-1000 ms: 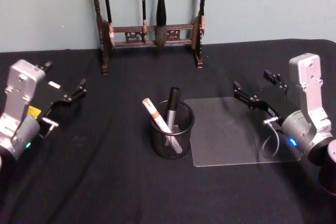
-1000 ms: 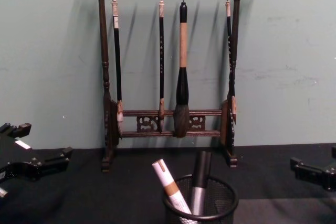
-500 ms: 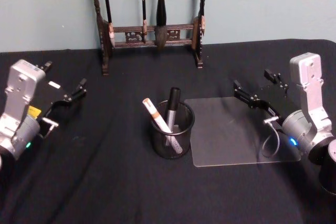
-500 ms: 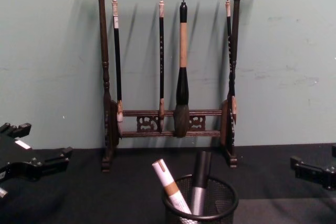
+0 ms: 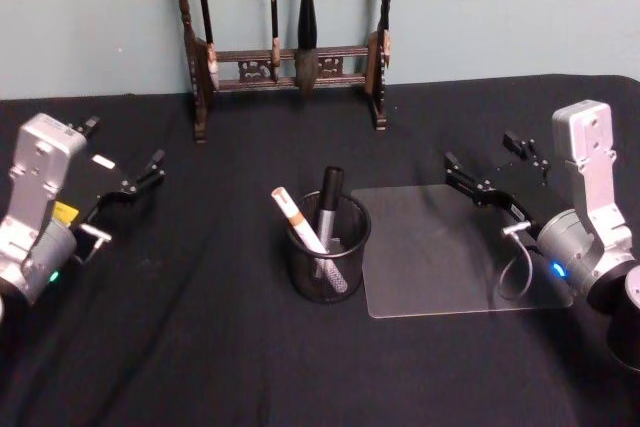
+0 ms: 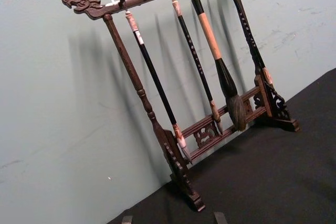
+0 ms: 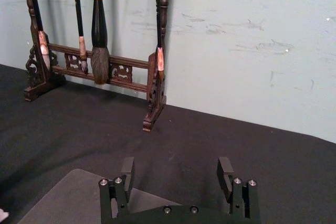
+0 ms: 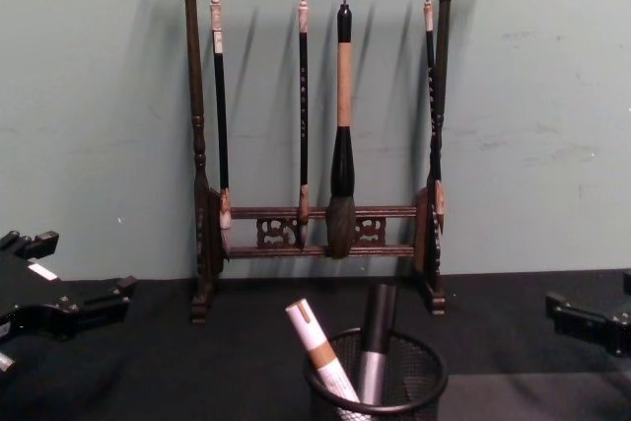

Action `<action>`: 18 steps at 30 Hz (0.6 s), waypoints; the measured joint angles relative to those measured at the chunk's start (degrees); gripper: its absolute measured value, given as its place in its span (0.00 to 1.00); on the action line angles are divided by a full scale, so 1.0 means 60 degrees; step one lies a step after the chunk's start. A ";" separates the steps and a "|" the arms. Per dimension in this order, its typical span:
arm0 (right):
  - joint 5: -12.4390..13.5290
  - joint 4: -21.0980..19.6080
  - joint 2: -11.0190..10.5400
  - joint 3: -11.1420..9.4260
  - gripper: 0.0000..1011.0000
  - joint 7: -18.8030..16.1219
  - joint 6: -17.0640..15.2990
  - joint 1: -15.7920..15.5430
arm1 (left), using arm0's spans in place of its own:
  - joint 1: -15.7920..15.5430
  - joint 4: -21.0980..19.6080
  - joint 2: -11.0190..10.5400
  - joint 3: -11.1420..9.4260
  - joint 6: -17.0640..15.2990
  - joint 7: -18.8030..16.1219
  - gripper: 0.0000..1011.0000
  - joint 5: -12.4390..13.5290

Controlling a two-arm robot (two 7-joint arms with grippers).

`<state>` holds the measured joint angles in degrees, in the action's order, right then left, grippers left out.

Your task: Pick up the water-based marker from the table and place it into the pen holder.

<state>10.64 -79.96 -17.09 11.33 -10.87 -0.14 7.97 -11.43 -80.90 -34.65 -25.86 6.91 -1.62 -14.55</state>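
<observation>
Holding my right gripper (image 5: 495, 167) above the far right corner of a clear mat (image 5: 450, 247), I keep its two black fingers (image 7: 127, 170) spread wide with nothing between them; from the wrist they frame bare black cloth and the mat's far edge. My left gripper (image 5: 120, 159) hangs over the left side of the table (image 5: 200, 347), fingers also parted and empty, aimed toward the far edge.

The pen holder (image 5: 329, 247) stands near the middle of the table, just beside the mat's left edge, close enough that I cannot tell whether they touch. Two markers already stand inside it: a white marker (image 5: 299, 221) with a brown band, tilted toward the left, and a grey marker with a black cap (image 5: 328, 209), nearly upright and leaning slightly to the right. Both rise above the solid rim, as the chest view confirms (image 8: 320, 352).

At the far edge, against the pale green wall (image 8: 532, 96), stands the wooden brush rack (image 8: 320, 224) with four brushes hanging from its top bar; its feet sit well behind the holder.

The black cloth between each gripper and the holder is bare, and so is the wide strip along the near edge. The mat's surface carries nothing.
</observation>
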 joint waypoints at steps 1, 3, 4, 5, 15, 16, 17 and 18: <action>0.0000 0.0000 0.0000 0.0000 0.99 0.0000 0.0000 0.0000 | 0.0000 0.0000 0.0000 0.0000 0.0000 0.0000 0.99 0.0000; 0.0001 0.0000 0.0000 0.0001 0.99 0.0000 0.0000 0.0000 | 0.0000 0.0000 0.0000 -0.0001 0.0000 0.0000 0.99 0.0000; 0.0000 0.0000 0.0000 0.0000 0.99 0.0000 0.0000 0.0000 | 0.0000 0.0000 0.0000 -0.0001 0.0000 0.0000 0.99 0.0000; 0.0001 0.0000 0.0000 0.0000 0.99 0.0000 0.0000 0.0000 | 0.0000 0.0000 0.0000 -0.0001 0.0000 0.0000 0.99 0.0000; 0.0000 0.0000 0.0000 0.0000 0.99 0.0000 0.0000 0.0000 | 0.0000 0.0000 0.0000 -0.0001 0.0001 0.0000 0.99 0.0000; 0.0000 0.0000 0.0000 0.0000 0.99 0.0000 0.0001 0.0000 | 0.0000 0.0001 0.0000 -0.0001 0.0000 0.0000 0.99 0.0000; 0.0000 0.0000 0.0000 0.0000 0.99 0.0000 0.0000 0.0000 | 0.0000 0.0000 0.0000 -0.0001 0.0000 0.0000 0.99 0.0000; 0.0000 0.0000 0.0001 0.0000 0.99 0.0000 0.0000 0.0000 | 0.0000 0.0000 0.0000 -0.0001 0.0000 0.0000 0.99 0.0000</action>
<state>10.64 -79.96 -17.09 11.33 -10.87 -0.14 7.96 -11.43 -80.90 -34.65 -25.86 6.91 -1.62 -14.55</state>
